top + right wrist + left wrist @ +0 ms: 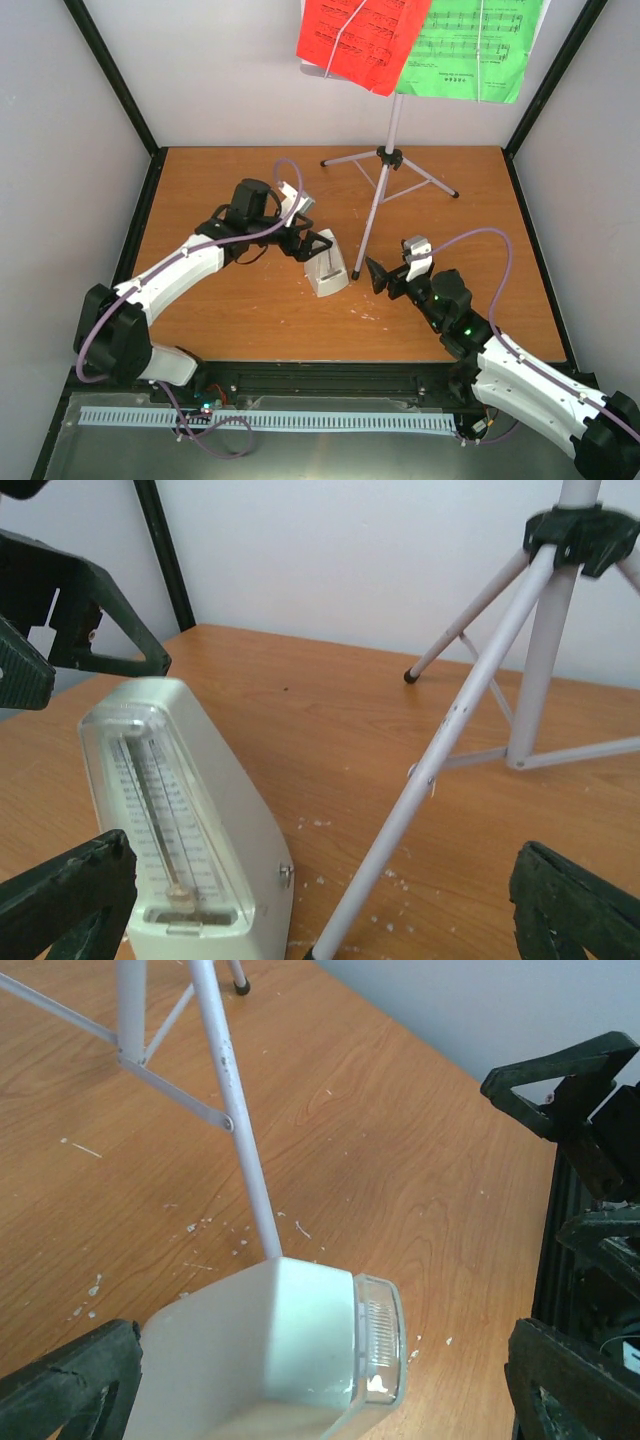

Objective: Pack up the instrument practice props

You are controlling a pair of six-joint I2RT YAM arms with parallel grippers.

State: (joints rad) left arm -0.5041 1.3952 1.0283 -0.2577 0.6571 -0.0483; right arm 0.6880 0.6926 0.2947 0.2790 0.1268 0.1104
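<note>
Left pincer (312, 244) is gaping wide close by the white metronome (326, 275), which is standing upright mid-table beside a leg of the music stand (390, 160); right pincer (385, 275) is gaping wide nearby; white flecks are littering the wooden table (220, 310); pale walls (220, 70) are enclosing it.

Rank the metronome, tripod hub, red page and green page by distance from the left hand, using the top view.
1. Metronome, right at the left hand.
2. Tripod hub, farther back.
3. Red page, top, far back.
4. Green page, top right.
</note>
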